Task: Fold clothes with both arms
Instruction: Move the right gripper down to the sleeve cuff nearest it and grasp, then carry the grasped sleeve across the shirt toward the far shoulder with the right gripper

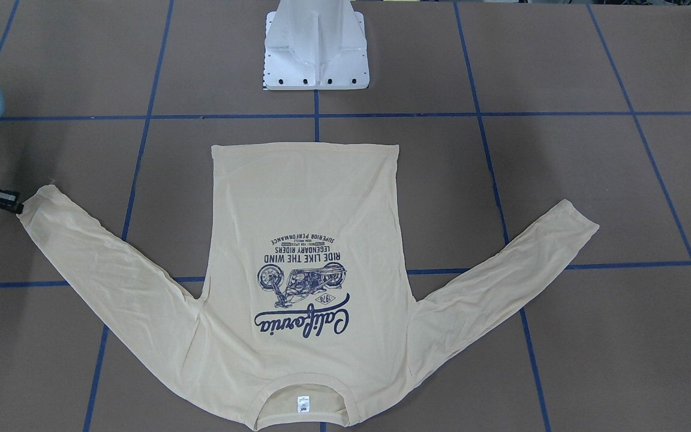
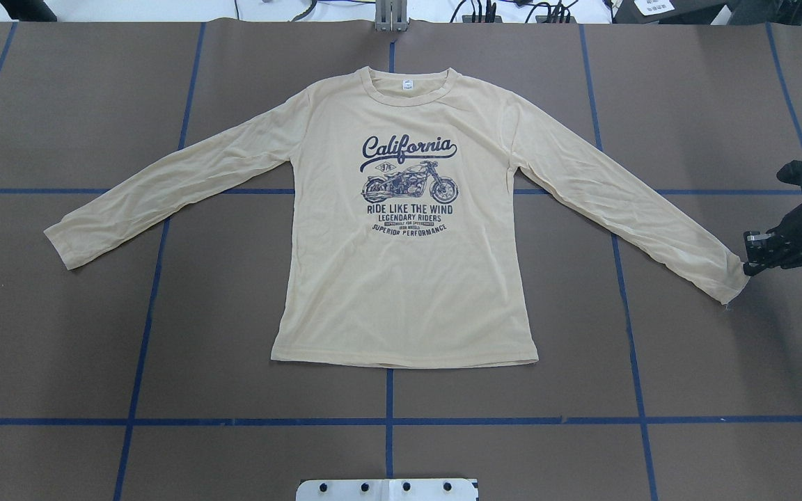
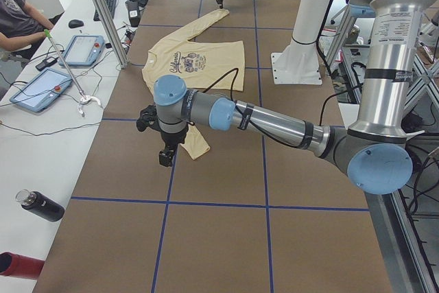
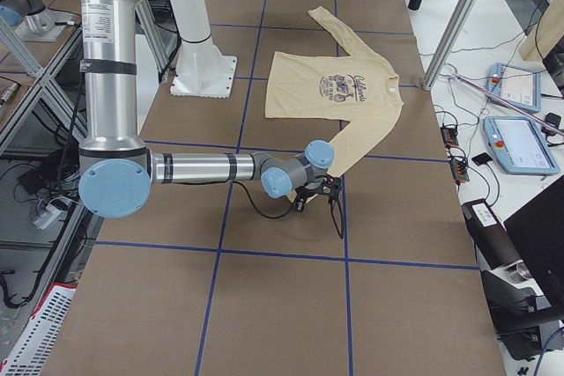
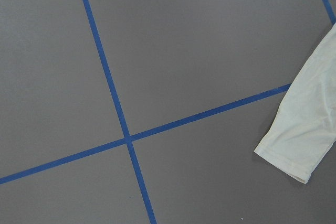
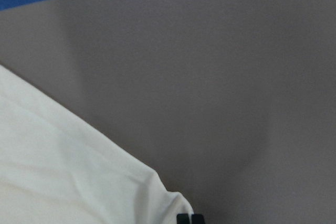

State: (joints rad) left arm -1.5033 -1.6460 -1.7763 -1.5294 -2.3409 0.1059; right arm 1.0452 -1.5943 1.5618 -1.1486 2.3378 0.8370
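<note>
The cream-yellow long-sleeved shirt point(image 2: 401, 278) lies flat, print up, both sleeves spread out, collar away from the robot. My right gripper point(image 2: 749, 268) is low at the end of the right sleeve cuff point(image 2: 725, 278). In the right wrist view its fingertips point(image 6: 184, 219) stand together at the cuff's corner; I cannot tell whether they pinch fabric. My left gripper point(image 3: 164, 158) shows only in the exterior left view, above the table just beyond the left sleeve cuff point(image 5: 294, 150); I cannot tell whether it is open or shut.
The white pedestal base point(image 1: 315, 54) stands behind the shirt's hem. Blue tape lines point(image 2: 388, 421) grid the brown table. An operators' desk with tablets point(image 3: 48, 87), a black bottle point(image 3: 41, 205) and a seated person border the far side.
</note>
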